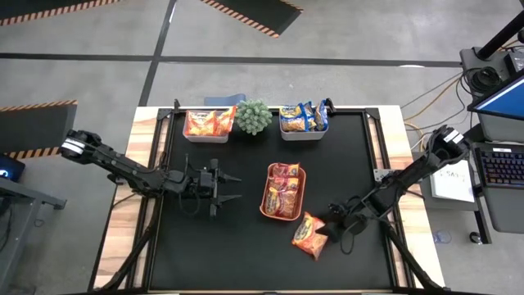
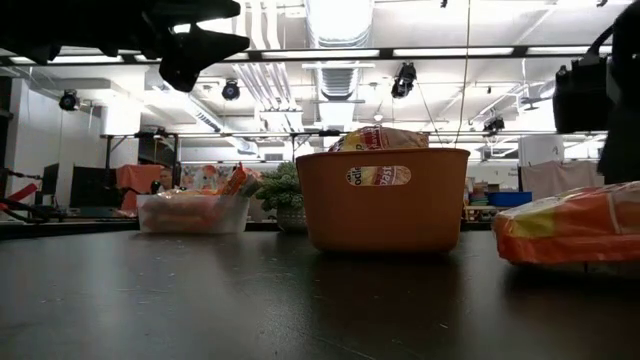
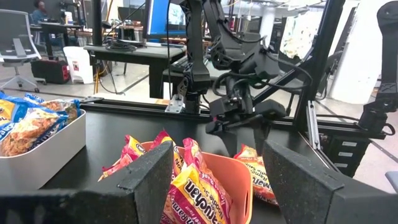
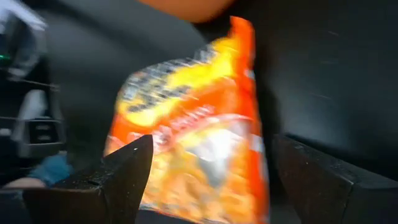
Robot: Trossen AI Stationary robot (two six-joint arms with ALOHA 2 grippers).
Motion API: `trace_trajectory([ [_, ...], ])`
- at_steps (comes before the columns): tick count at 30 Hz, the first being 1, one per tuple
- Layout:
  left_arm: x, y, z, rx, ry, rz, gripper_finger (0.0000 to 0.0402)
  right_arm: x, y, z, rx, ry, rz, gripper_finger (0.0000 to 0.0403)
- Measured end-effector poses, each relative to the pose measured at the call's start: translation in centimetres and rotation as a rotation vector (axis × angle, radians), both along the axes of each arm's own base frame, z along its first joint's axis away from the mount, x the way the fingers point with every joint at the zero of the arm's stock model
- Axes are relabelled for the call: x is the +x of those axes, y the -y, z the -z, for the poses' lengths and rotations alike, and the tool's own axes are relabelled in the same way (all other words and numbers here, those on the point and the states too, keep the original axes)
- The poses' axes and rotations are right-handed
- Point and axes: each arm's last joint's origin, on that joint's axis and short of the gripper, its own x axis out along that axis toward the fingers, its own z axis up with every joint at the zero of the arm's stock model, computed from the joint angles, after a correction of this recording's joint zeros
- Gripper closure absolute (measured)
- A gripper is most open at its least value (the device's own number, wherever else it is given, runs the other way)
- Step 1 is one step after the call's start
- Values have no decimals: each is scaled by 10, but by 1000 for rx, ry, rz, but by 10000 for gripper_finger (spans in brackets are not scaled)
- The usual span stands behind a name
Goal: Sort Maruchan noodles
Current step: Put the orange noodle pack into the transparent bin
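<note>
The right claw [image 1: 330, 228] hangs released just at 3 o'clock of an orange noodle packet [image 1: 308, 235]. The left claw [image 1: 231, 188] hovers released, at 9 o'clock of the orange tray [image 1: 283, 215].

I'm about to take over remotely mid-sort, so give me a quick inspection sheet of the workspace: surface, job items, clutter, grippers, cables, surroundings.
Surface: black table mat, wood edges at both sides.
Job's things: loose orange packet on the mat beside the orange tray, which holds dark red packets; left bin holds orange packets; right bin holds yellow-and-blue packets.
Clutter: small green plant between the bins.
Grippers: left gripper open, over bare mat left of the tray; right gripper open, at the loose orange packet, not gripping it.
Cables: orange and yellow cables on the floor right of the table.
Surroundings: laptop and keyboard on the right; a person seated far behind.
</note>
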Motion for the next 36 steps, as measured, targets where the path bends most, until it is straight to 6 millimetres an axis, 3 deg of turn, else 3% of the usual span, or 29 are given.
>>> trace_trajectory([
  [8,0,0,-1,-2,8,0,171,2,1,15,7,132,29,114],
  [19,0,0,-1,-4,14,0,171,11,-5,36,-23,157,27,192],
  [28,0,-2,-2,-8,25,-51,171,10,-6,20,4,217,-27,293],
  [36,0,-2,-5,-17,49,-52,171,9,-4,2,-36,313,-82,340],
])
